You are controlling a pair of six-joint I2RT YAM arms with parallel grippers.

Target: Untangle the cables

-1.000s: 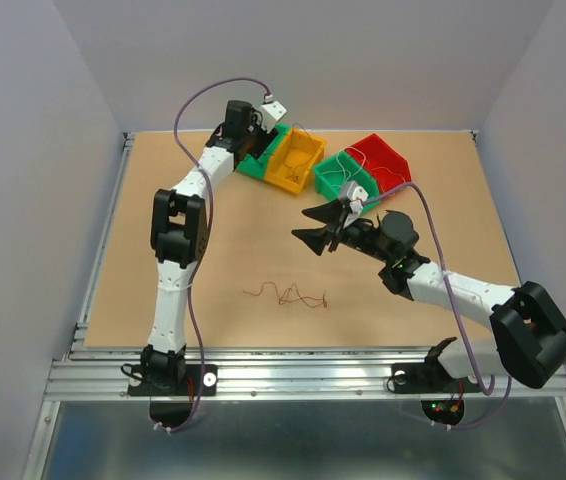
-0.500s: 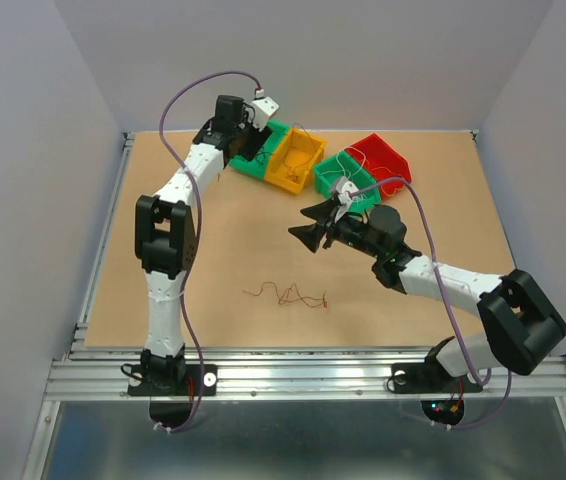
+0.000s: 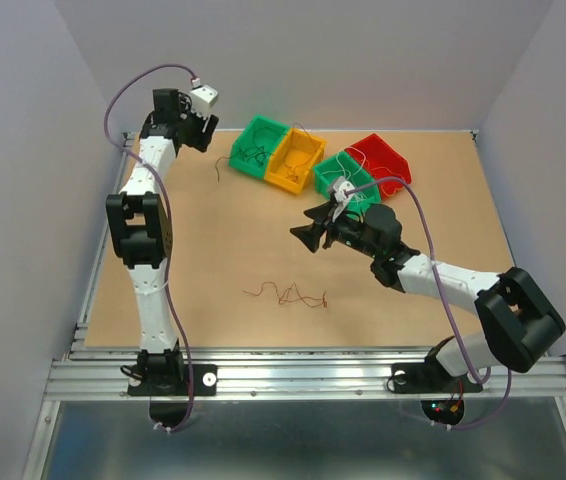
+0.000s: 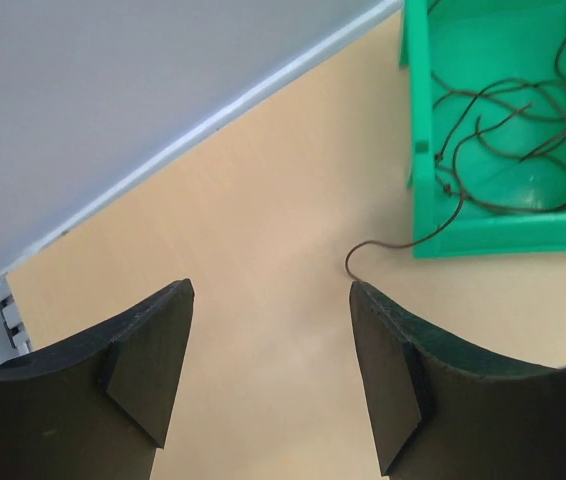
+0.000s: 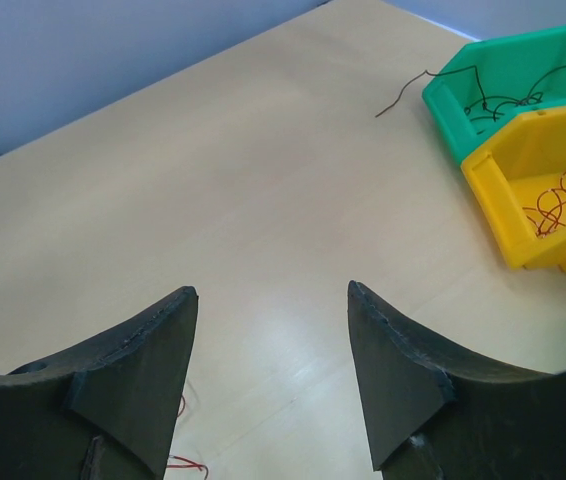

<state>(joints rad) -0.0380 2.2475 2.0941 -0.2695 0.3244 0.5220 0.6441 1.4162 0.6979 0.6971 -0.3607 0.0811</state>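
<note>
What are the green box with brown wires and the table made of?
The green bin looks like moulded plastic: even bright colour, smooth glossy walls. The table top looks like wood or fibreboard: matt tan, faint glare, but no grain shows, so I can't be sure.

Swung the left gripper [image 4: 269, 300] off the leftmost green bin [image 4: 508, 235] to the frame's upper left, baring a dark brown cable [image 4: 393, 243] trailing over its rim. Drew the right elbow [image 3: 518, 320] slightly inward, lower right.
</note>
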